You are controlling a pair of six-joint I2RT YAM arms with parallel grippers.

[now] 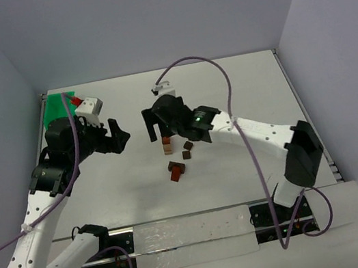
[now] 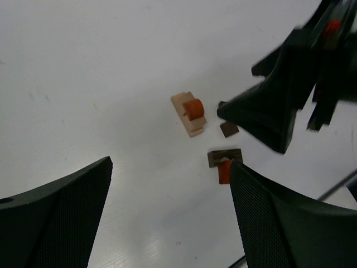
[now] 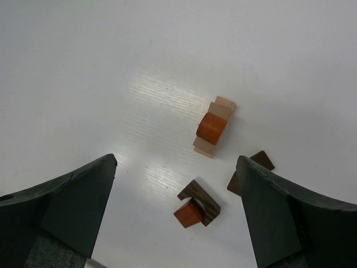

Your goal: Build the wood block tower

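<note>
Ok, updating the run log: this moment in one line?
left pincer open | right pincer open, empty | red block on tan block

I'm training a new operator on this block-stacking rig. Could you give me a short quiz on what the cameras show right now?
1. True or false: the right gripper is holding a block.
2. What sits on the light tan blocks? A) a dark brown block B) a reddish-brown block C) nothing
3. Fill in: the green tray lies at the far ____ corner of the table.
Key: 1 false, its jaws stand open and empty. 2 B. 3 left.
</note>
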